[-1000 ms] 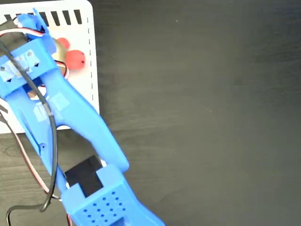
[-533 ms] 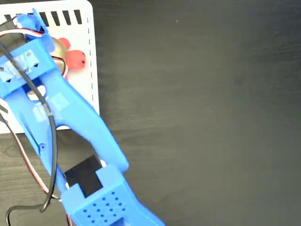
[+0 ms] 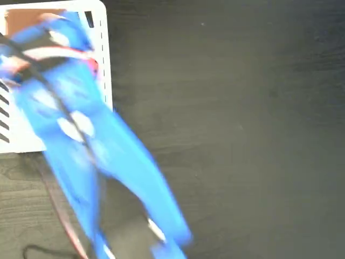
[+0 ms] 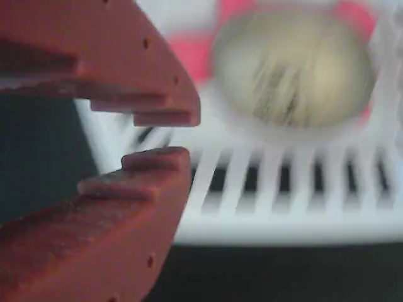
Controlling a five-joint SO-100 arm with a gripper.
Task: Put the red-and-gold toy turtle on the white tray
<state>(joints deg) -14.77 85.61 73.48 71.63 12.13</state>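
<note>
Since the earlier frame the blue arm (image 3: 81, 135) has swung, now motion-blurred. The gripper (image 4: 165, 135), at 9 o'clock in the wrist view, is nearly pressed together and empty. The red-and-gold toy turtle (image 4: 293, 66) lies on the white tray (image 4: 283, 229) at 1 o'clock, above the dark bench (image 3: 232, 129).
</note>
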